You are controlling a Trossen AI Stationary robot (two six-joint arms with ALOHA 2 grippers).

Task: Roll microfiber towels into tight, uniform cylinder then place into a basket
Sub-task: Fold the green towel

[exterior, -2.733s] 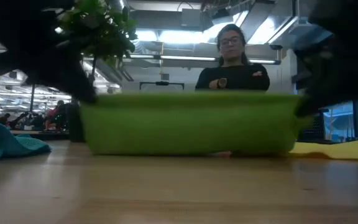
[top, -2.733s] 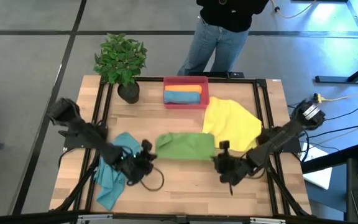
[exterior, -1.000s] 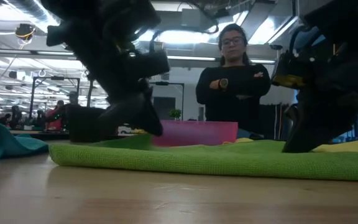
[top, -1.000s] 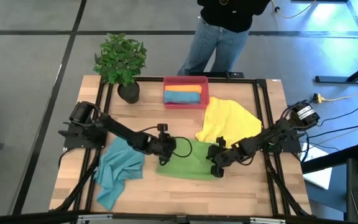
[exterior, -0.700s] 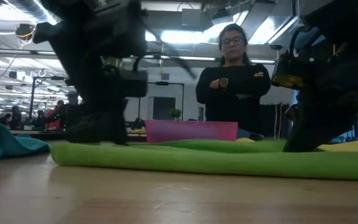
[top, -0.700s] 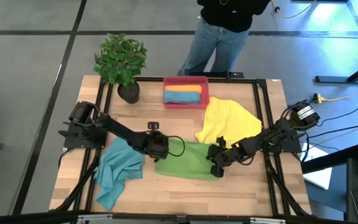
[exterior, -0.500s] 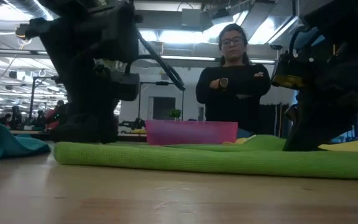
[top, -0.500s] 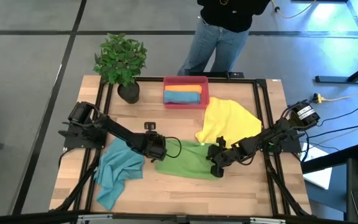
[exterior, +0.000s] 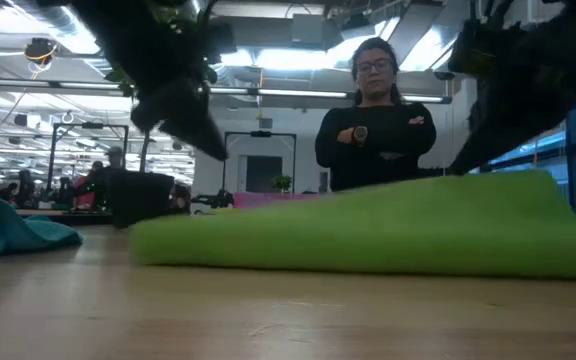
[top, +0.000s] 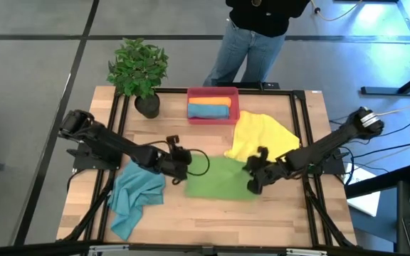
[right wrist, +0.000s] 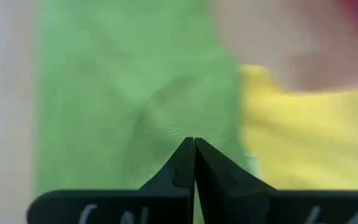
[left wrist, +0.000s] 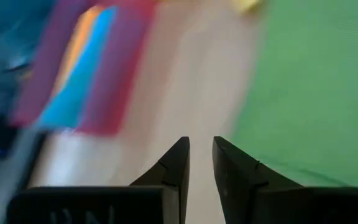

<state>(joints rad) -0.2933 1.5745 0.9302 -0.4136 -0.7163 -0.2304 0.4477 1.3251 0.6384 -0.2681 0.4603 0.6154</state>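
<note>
It is a robot lab in a large open hall. Ceiling ducts (exterior: 298, 25) and a black-framed wooden table (top: 212, 213) show this.

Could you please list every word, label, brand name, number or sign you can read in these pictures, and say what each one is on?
None can be read.
Pale marks on the dark body of the left gripper in its own wrist view: too blurred to read.
Pale marks on the dark body of the right gripper in its own wrist view: too blurred to read.
Green microfiber towel, red-pink plastic basket and wooden table: no visible text.
</note>
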